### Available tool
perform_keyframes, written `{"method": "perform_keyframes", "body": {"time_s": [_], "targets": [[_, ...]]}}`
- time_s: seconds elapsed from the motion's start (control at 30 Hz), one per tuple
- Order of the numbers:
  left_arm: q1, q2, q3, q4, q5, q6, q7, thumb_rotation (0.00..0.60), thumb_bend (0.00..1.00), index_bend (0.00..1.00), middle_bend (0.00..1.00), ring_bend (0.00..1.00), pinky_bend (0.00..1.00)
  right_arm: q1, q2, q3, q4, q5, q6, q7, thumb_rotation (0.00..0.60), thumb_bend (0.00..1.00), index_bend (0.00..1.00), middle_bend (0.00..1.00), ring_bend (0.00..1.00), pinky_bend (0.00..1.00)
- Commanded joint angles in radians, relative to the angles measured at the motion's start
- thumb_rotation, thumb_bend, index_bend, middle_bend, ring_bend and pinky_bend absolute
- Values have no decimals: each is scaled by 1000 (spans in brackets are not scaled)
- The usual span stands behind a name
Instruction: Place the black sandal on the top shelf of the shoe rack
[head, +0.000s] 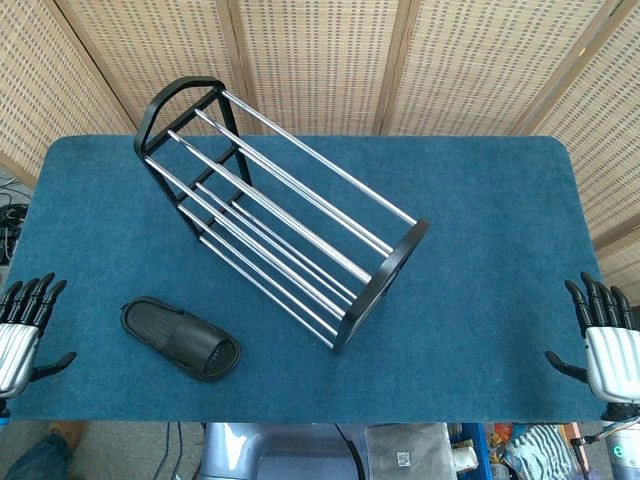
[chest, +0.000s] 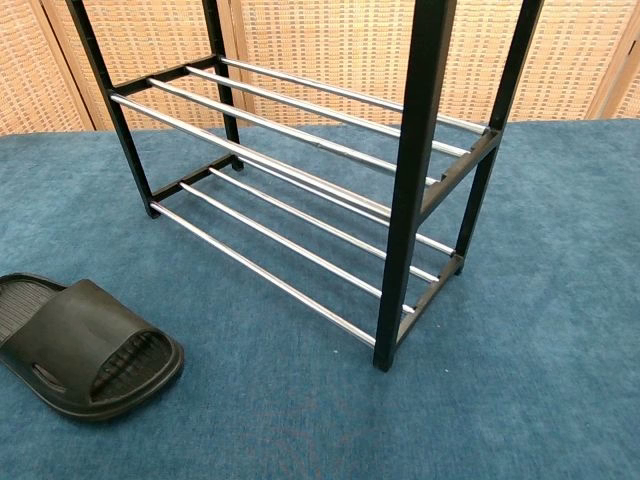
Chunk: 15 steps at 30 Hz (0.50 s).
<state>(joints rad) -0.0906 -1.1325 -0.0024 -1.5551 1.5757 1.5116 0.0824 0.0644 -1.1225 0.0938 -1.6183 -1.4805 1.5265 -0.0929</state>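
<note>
The black sandal (head: 181, 338) (chest: 82, 345) lies flat on the blue table, near the front left, its toe end pointing right. The shoe rack (head: 280, 215) (chest: 330, 170) stands diagonally mid-table, a black frame with chrome bars, and nothing rests on its shelves. My left hand (head: 24, 328) hovers at the table's left front edge, fingers spread and holding nothing, well left of the sandal. At the right front edge my right hand (head: 606, 340) is likewise spread and holds nothing. Neither hand shows in the chest view.
The blue felt table (head: 480, 260) has woven wicker screens (head: 330, 50) behind it. Cables and clutter lie on the floor beyond the table's left and front edges.
</note>
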Motion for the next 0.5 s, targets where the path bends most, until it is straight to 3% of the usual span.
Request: {"method": "perform_keyframes", "body": {"time_s": [0.03,0.27,0.5], "targets": [[0,1,-1,-5,-1,0,6,600,116,0,0,0,0,0,1,0,0,2,-3,3,600,0,0,0,0,0],[-24,-1,3,4,-1,-48,12,600,116,0,0,0,0,-1,7,4,-1,13,-6,12,600,0,0,0,0,0],[-192,-32,18,120,48,-312,9,600,116,0,0,0,0,9,5,14,-3,44,-33,15,600,0,0,0,0,0]]}}
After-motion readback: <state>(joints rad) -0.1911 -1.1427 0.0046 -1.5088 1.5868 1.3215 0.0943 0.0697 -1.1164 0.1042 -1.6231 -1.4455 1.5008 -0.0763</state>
